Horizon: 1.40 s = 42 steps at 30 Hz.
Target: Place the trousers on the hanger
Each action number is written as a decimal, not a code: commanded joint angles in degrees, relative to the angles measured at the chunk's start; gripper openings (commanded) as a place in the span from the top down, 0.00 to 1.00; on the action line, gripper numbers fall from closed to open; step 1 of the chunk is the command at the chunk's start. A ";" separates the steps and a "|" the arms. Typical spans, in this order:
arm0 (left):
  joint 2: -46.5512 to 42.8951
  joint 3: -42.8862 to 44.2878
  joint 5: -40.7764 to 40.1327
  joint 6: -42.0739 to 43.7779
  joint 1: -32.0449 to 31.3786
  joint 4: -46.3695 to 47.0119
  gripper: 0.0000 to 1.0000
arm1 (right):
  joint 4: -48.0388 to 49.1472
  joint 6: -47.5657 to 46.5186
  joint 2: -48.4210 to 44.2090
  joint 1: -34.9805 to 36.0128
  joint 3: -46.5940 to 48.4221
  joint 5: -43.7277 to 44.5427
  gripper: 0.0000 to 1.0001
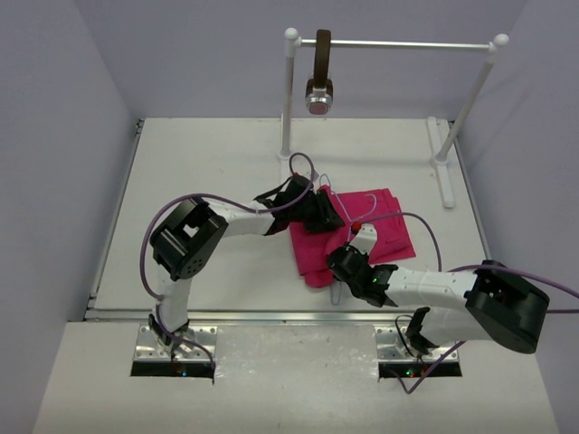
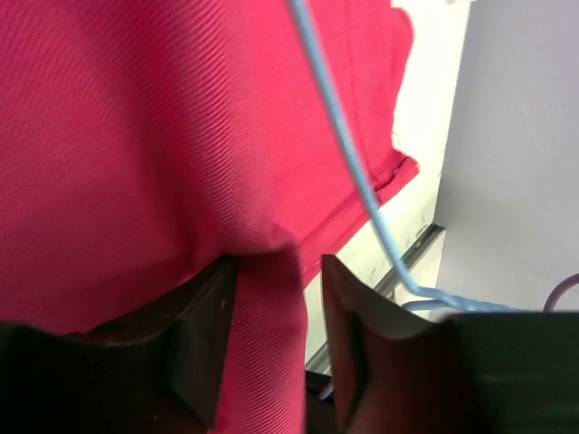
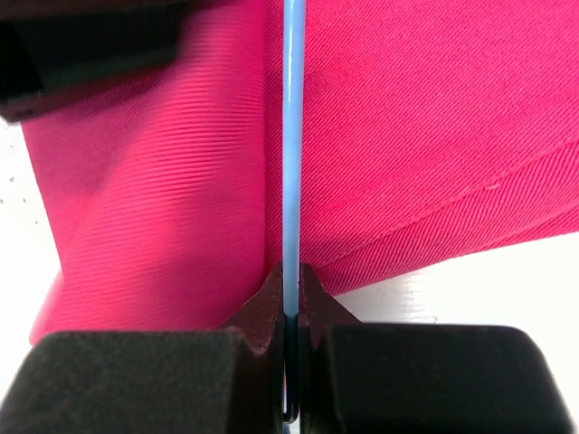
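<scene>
The magenta trousers (image 1: 373,226) lie folded on the table, right of centre. The pale blue hanger (image 1: 328,187) lies on them, its wire running across the cloth (image 2: 348,154). My left gripper (image 1: 327,210) is at the trousers' upper left edge, and its jaws stand apart. A fold of the trousers (image 2: 136,136) hangs between them against the left finger (image 2: 204,334), with a gap to the other. My right gripper (image 1: 348,262) sits at the trousers' near edge. In the right wrist view it (image 3: 291,280) is shut on the hanger's wire (image 3: 291,136), with the trousers (image 3: 434,117) on both sides.
A white clothes rack (image 1: 398,43) stands at the table's far side, its right foot (image 1: 443,176) reaching toward the trousers. A pair of brown and silver headphones hangs from the rail. Purple cables (image 1: 194,201) loop over both arms.
</scene>
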 commanded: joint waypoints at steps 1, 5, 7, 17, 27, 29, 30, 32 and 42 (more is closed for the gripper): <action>0.23 4.03 1.14 0.48 -1.01 -0.82 0.37 | 2.72 -3.84 -0.63 -0.81 0.08 0.31 1.00; 1.23 5.26 2.51 1.10 -1.12 -3.36 0.37 | 2.77 -3.69 0.05 -1.43 -0.25 0.03 1.00; 1.18 5.13 2.60 1.43 -1.06 -3.94 0.36 | 3.27 -4.36 0.12 -1.69 -0.31 -0.28 1.00; -9.89 3.06 -7.19 7.40 -0.88 -7.22 0.27 | -2.28 -8.42 -0.15 -1.61 3.81 -3.04 0.96; -13.38 0.31 -10.67 6.39 -0.79 -14.01 0.27 | -8.78 -5.22 -1.15 -0.36 4.70 -3.14 0.83; -13.67 -3.81 -7.35 5.23 -0.79 -10.55 0.30 | -9.14 -5.08 -1.37 -0.29 4.70 -2.71 0.70; -13.27 -4.34 -5.54 4.87 -0.86 -7.39 0.31 | -9.55 -4.73 -1.44 -0.22 4.63 -2.50 0.57; -12.16 -5.13 -2.89 4.38 -1.06 -3.83 0.33 | -10.22 -4.39 -2.00 -0.18 4.59 -2.24 0.48; -6.21 -5.79 1.40 2.14 -1.70 4.33 0.35 | -3.38 -11.16 -11.37 -0.40 -1.10 -1.50 0.68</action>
